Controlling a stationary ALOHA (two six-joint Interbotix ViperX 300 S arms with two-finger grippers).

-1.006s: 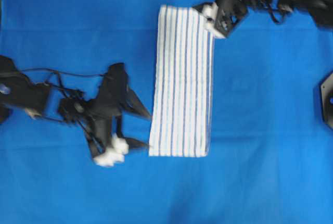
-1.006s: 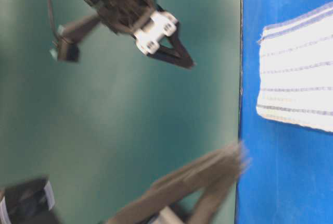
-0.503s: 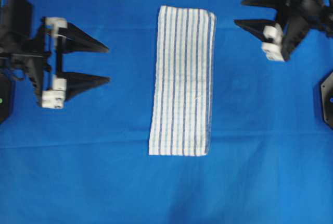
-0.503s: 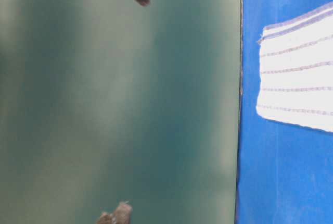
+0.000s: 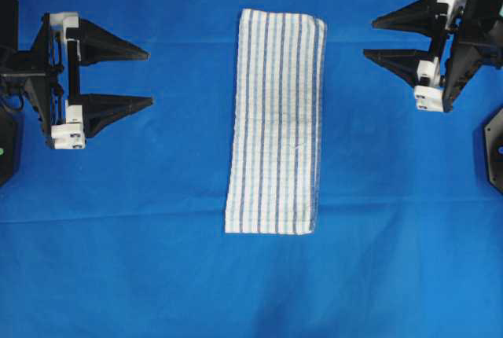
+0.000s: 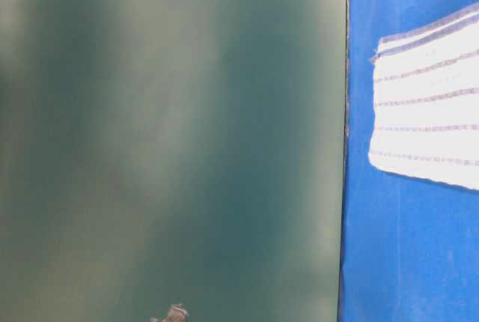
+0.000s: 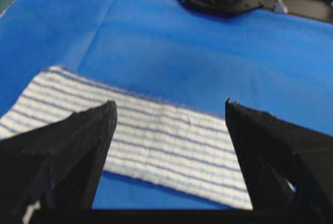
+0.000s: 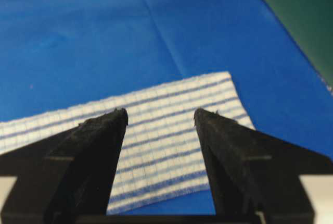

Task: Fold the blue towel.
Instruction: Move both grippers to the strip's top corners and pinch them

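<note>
Since both your left gripper [image 5: 149, 77] and right gripper [image 5: 368, 36] stand wide and empty, well apart from the blue towel [image 5: 275, 122], nothing is held. It lies flat between them on the blue table covering [image 5: 157, 275], a narrow strip. Judge it light and limp: pinch the corners of a short end.

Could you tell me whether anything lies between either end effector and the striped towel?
Nothing visible does. Only bare blue table covering separates the open left end effector and the open right end effector from the blue towel.
</note>
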